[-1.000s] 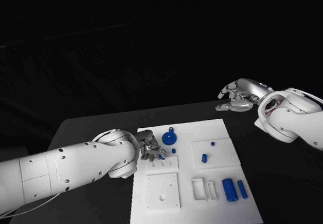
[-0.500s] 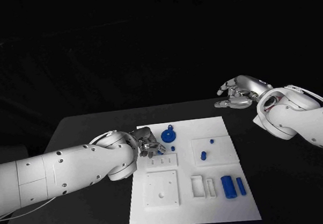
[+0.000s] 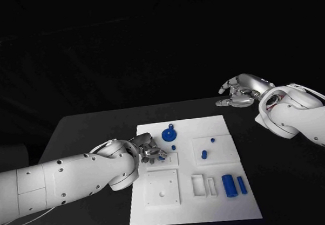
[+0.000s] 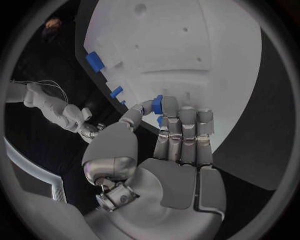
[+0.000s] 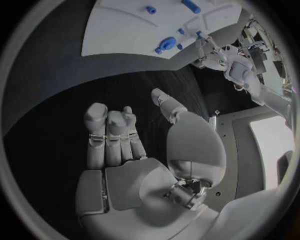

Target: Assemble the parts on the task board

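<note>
Task board (image 3: 190,207) on black table (image 3: 79,132), dark backdrop, L fingers (image 4: 181,132) pinching blue part (image 4: 157,104), R fingers (image 5: 109,135) curled, holding nothing.

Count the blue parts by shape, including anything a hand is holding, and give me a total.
Blue round disc with a knob: 1
Short blue pegs: 4
Long blue cylinders: 2
Small blue piece pinched by the left hand: 1
Total: 8
</note>
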You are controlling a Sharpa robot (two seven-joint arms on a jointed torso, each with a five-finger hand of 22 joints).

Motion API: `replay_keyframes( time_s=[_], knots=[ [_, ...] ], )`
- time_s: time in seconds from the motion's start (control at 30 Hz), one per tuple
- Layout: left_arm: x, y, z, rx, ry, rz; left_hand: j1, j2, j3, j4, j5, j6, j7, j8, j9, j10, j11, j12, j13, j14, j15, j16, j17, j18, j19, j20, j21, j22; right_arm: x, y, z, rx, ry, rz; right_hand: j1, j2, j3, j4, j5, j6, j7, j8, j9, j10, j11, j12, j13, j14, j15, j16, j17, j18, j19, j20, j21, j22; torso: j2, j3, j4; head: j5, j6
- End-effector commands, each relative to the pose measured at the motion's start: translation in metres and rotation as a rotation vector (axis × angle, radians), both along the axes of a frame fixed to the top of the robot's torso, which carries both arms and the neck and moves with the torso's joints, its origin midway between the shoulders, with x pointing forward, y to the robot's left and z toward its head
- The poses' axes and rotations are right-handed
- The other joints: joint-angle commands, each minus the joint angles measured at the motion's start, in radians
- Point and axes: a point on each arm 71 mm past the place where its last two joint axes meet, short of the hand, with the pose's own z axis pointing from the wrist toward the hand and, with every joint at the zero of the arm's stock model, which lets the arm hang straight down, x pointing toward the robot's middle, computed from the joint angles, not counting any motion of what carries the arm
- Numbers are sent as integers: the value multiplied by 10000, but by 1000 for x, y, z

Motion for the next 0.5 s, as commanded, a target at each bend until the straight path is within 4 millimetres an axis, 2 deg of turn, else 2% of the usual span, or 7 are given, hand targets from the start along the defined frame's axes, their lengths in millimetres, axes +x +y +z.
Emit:
replay_keyframes(
  time_s=[0.03, 0.5],
  knots=[
    [-2, -1, -1, -71, -293, 36, 115, 33, 83, 5, 42, 867, -815, 558, -3, 914, -849, 47, -13, 513, -503, 48, -12, 160, 82, -1065, 61, 6, 0, 0, 0, -26, 14, 30, 74, 51, -8, 77, 22, -91, 156, 7, 5, -39, 2, -63, -16, -43, -5, -70, -10, 1349, -42, 21, -46, 0, 2, 2, -1, -7, -28],
    [-4, -2, -5, 175, -453, -188, 129, 11, 96, 7, 50, 871, -819, 569, -8, 927, -853, 38, -21, 529, -512, 47, -24, 163, 103, -1075, 64, 7, 0, 0, 0, -42, 56, 27, 63, 56, -23, 100, 17, -70, 149, 21, 11, -32, -4, -61, -35, -36, -11, -74, -12, 1349, -36, 28, -54, -1, 9, -7, 7, 3, -97]
  ],
)
